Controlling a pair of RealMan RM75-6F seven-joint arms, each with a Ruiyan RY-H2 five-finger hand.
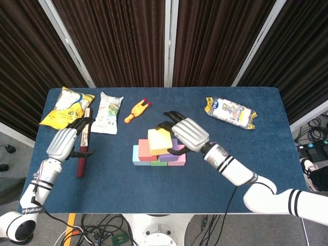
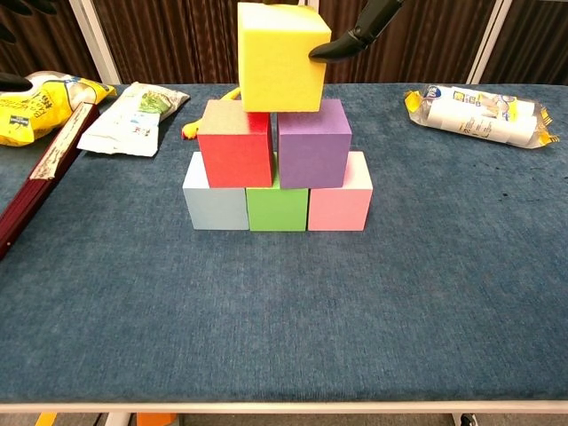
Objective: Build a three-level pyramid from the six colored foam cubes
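My right hand (image 1: 187, 134) grips the yellow cube (image 2: 277, 56), which sits over the seam between the red cube (image 2: 234, 144) and the purple cube (image 2: 312, 142). Whether it rests on them or hovers just above I cannot tell. Those two stand on a row of light blue (image 2: 213, 203), green (image 2: 276, 209) and pink (image 2: 341, 204) cubes. In the chest view only dark fingertips (image 2: 342, 43) of the right hand show. My left hand (image 1: 65, 142) hangs over the table's left side beside a dark red book (image 1: 83, 148), fingers open, holding nothing.
A yellow snack bag (image 1: 65, 105), a white packet (image 1: 108, 113) and a rubber chicken toy (image 1: 136, 110) lie along the back left. A yellow-and-white packet (image 1: 230, 111) lies at the back right. The blue table (image 1: 154, 189) ends close in front.
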